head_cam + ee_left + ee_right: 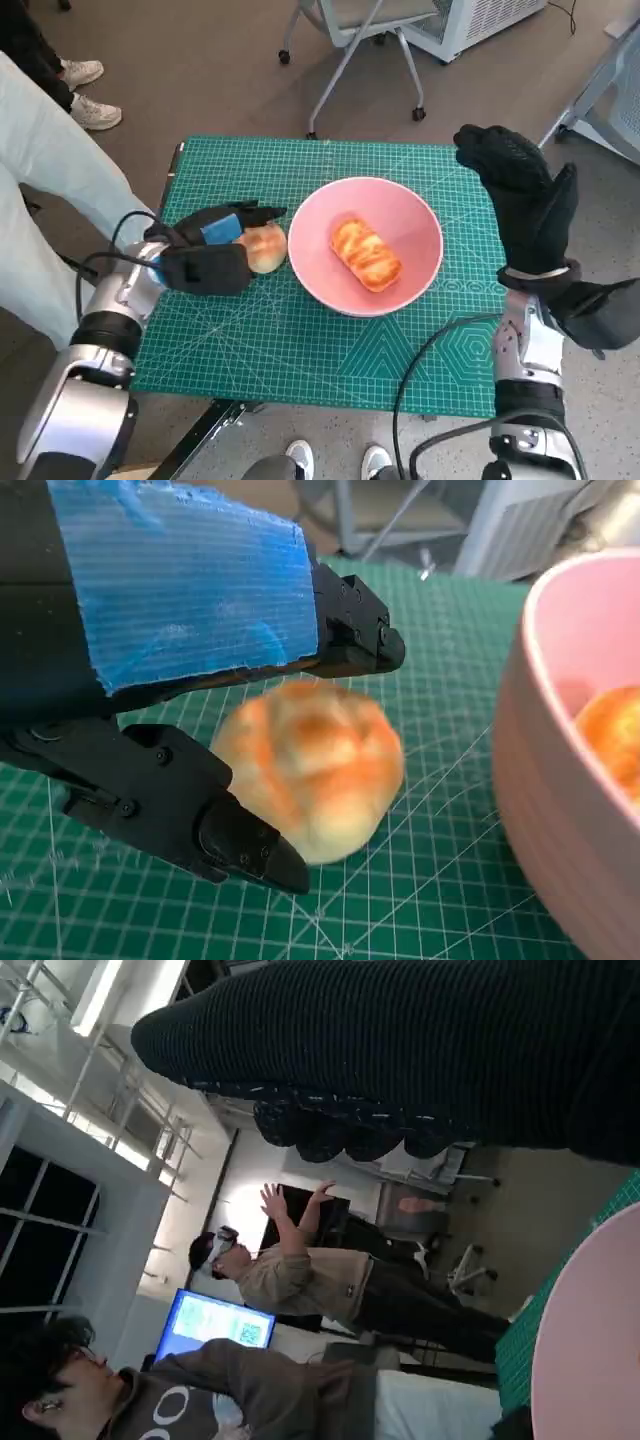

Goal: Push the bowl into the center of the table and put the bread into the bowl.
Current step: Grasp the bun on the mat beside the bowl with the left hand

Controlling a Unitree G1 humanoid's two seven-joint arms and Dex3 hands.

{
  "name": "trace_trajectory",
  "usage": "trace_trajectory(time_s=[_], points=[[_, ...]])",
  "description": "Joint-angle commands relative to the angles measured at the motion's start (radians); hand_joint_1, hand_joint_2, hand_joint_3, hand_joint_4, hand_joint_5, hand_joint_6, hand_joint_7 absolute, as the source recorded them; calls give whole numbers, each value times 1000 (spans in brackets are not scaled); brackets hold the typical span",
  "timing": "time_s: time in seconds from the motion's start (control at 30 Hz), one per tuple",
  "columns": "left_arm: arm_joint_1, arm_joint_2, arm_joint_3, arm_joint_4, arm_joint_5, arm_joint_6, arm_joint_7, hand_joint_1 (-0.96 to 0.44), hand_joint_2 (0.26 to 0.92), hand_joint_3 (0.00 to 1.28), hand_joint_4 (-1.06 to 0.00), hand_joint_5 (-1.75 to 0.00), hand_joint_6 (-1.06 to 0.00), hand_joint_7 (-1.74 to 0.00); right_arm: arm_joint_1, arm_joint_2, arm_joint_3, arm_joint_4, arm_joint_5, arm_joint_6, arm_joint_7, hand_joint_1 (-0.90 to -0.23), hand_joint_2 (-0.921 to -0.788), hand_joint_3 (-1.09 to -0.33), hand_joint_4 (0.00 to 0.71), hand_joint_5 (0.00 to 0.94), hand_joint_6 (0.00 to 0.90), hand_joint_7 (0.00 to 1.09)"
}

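Your pink bowl (366,245) already sits near the middle of the worktop (300,340), on the green cutting mat, so the push looks done. One piece of bread (365,254), a golden glazed roll, lies inside the bowl on its floor. A second, rounder bun (263,247) rests on the mat just beside the bowl's rim, on the side of your left arm. That bun is what remains, as far as you can judge.

Your left robot hand (212,258) is at that bun. In the left wrist view the bun (312,768) sits between the black fingers (355,635) above it and the thumb part below it, with the bun's underside on the mat. The fingers bracket it closely, but you cannot tell for sure whether they press on it or only surround it; it has not been lifted.

Your right robot hand (518,195) hovers past the far side of the bowl, over the mat's edge, fingers spread and holding nothing. Its wrist view shows only the glove (420,1050), a slice of the bowl's rim (590,1340), and people (320,1280) in the room beyond.

What you have left: close on the bun, raise it over the rim, and set it beside the roll.
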Motion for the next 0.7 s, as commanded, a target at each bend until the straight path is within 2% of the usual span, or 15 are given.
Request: trace_trajectory(time_s=[0.03,0.07,0.17,0.3,0.33,0.37,0.4,0.47,0.53,0.7], points=[[-23,-25,-20,35,20,35,1,-211,851,6,-303,-20,-407,-36,6,4,4,15,-3,-2,4,-661,-921,-717,196,0,103,450],[-25,-27,-25,38,23,42,0,-205,853,6,-311,-19,-415,-37,6,3,4,16,-3,-3,5,-661,-921,-718,196,0,103,451],[-31,-31,-50,48,44,60,9,-149,874,8,-448,-31,-542,-66,4,1,2,20,1,-5,7,-660,-921,-725,196,0,103,451],[-35,-24,-88,53,87,62,43,-88,905,13,-709,-77,-712,-101,2,0,-1,26,5,-8,12,-660,-921,-728,196,0,103,452],[-37,-23,-97,54,96,62,53,-70,909,35,-706,-299,-670,-330,2,0,-1,28,6,-9,13,-660,-921,-728,196,0,104,452],[-38,-20,-106,55,107,63,64,-45,913,90,-674,-649,-582,-686,2,1,-2,29,7,-10,13,-660,-921,-728,197,1,104,452],[-40,-19,-112,57,115,63,73,-29,916,117,-658,-884,-543,-884,2,1,-2,30,8,-10,14,-661,-921,-727,197,1,106,453],[-41,-14,-120,59,123,58,85,-15,918,137,-644,-1098,-522,-1035,2,2,-3,31,9,-12,14,-662,-921,-726,198,1,108,453],[-44,-9,-123,61,127,51,90,-6,920,146,-630,-1238,-522,-1115,2,3,-4,33,11,-15,17,-663,-921,-726,198,1,109,453],[-46,9,-118,58,122,29,97,0,921,145,-604,-1293,-546,-1184,4,4,-5,35,9,-21,17,-667,-921,-726,199,2,105,448]])
